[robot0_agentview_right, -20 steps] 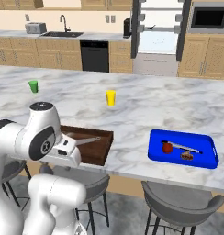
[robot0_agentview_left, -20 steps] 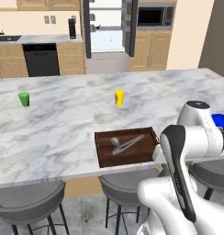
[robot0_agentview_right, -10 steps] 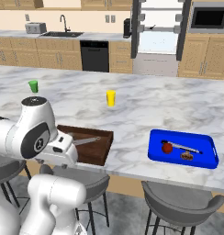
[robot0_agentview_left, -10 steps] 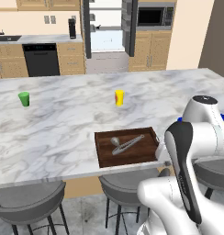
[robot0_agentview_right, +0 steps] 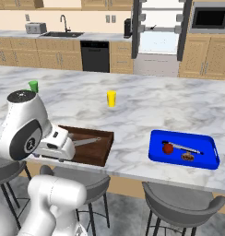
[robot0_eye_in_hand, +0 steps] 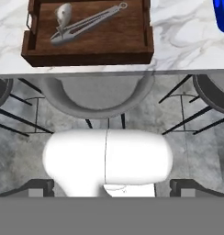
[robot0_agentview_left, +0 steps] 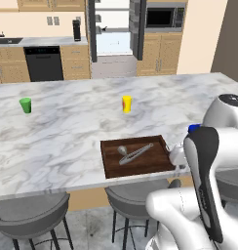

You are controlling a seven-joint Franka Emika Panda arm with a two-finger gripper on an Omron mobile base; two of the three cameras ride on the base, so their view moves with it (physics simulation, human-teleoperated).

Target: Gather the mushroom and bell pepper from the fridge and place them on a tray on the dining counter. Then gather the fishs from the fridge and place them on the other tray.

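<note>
The dark brown wooden tray (robot0_agentview_left: 135,157) (robot0_agentview_right: 92,146) (robot0_eye_in_hand: 104,39) sits at the near edge of the dining counter (robot0_agentview_left: 67,132) with grey tongs and a small ladle (robot0_eye_in_hand: 88,22) (robot0_agentview_left: 134,153) (robot0_agentview_right: 88,141) lying in it. To its right, the bright blue tray (robot0_agentview_right: 203,159) holds the red bell pepper (robot0_agentview_right: 168,148), the brown mushroom (robot0_agentview_right: 187,156) and a slim grey thing. My gripper (robot0_eye_in_hand: 109,187) is open and holds nothing. In the hand view it hangs in front of the counter edge, below the brown tray and over a stool. The fridge (robot0_agentview_left: 113,36) (robot0_agentview_right: 158,34) stands open at the back.
A yellow cup (robot0_agentview_left: 127,103) (robot0_agentview_right: 111,98) and a green cup (robot0_agentview_left: 26,105) (robot0_agentview_right: 33,85) stand on the counter. Grey stools (robot0_eye_in_hand: 102,92) (robot0_agentview_right: 181,205) line its near side. A sink, a dishwasher and cabinets run along the back wall.
The arm has swung back and upward, away from the brown tray. The gripper stays open. Nothing on the trays has moved.
</note>
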